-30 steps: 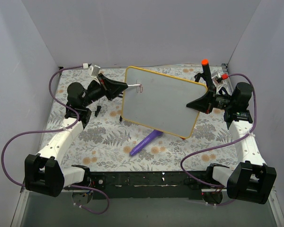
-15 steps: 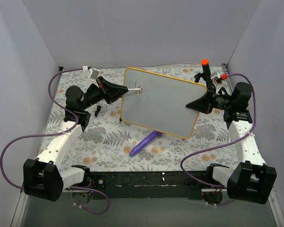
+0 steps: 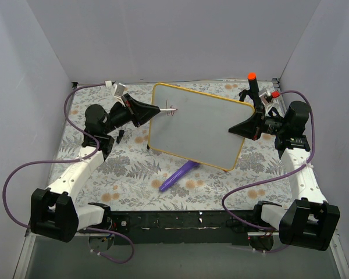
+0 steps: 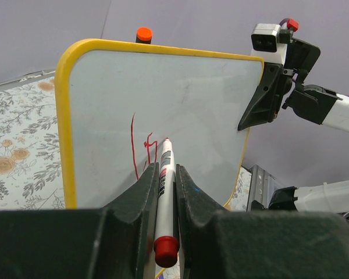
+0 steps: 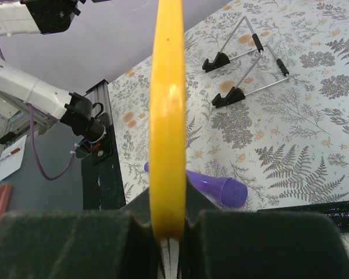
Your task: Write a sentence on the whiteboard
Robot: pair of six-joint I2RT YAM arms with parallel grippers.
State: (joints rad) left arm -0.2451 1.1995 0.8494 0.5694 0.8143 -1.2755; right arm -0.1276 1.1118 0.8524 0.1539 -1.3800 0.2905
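Marker [image 4: 165, 160] clenched in left tool [image 3: 155, 108] touches whiteboard [image 3: 203, 128]; right tool [image 3: 234, 129] clamps its yellow edge.

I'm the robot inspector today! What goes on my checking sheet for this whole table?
Surface: table under a flowery cover.
Job's things: whiteboard held up on a tilt; sentence only a few red strokes so far.
Clutter: purple tube lying by the board's near edge; wire stand on the table; black post with an orange top at the back.
Pincers: left pincer shut on the red marker, tip at the board; right pincer shut on the whiteboard's yellow edge.
Cables: purple cables looping beside both arms.
Surroundings: plain pale walls on three sides.
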